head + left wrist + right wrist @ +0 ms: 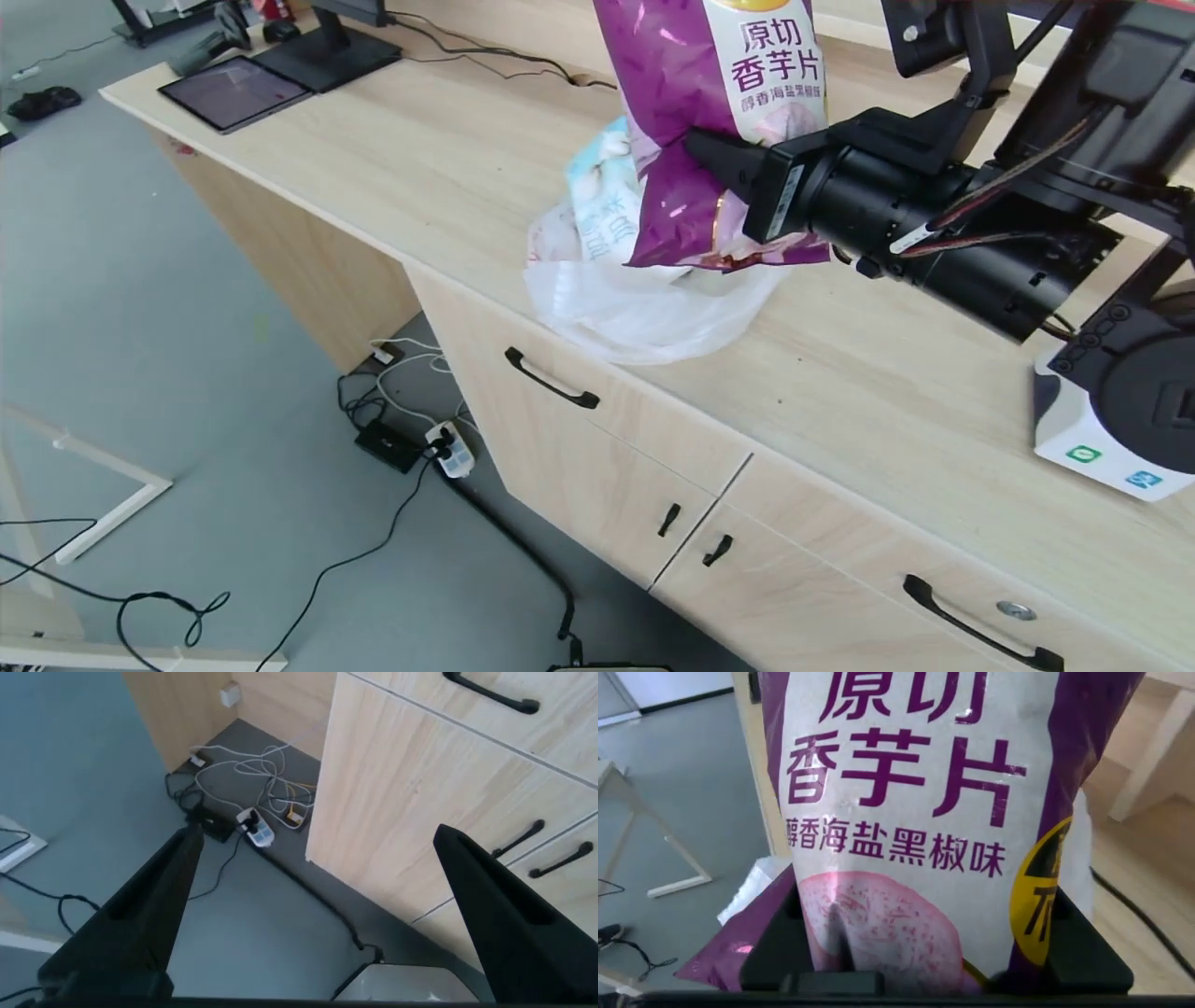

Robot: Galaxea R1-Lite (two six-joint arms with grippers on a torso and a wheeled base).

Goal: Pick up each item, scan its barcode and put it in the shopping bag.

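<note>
From the head camera, the right fingers [724, 159] were clenched on the lower part of a tall purple crisp packet [681, 93], held upright just above the white shopping bag [644, 317], which slumped over the bench [420, 168] edge with a pale blue packet [602, 187] already inside.

At the left wrist, the left fingers [140, 915] hung spread and empty over the floor beside the cupboards.

At the right wrist, the crisp packet [915, 812] sat pinched between both fingers [775, 943].

Gripped so low, the packet might topple past the limp mouth, or drag the bag off the edge.
</note>
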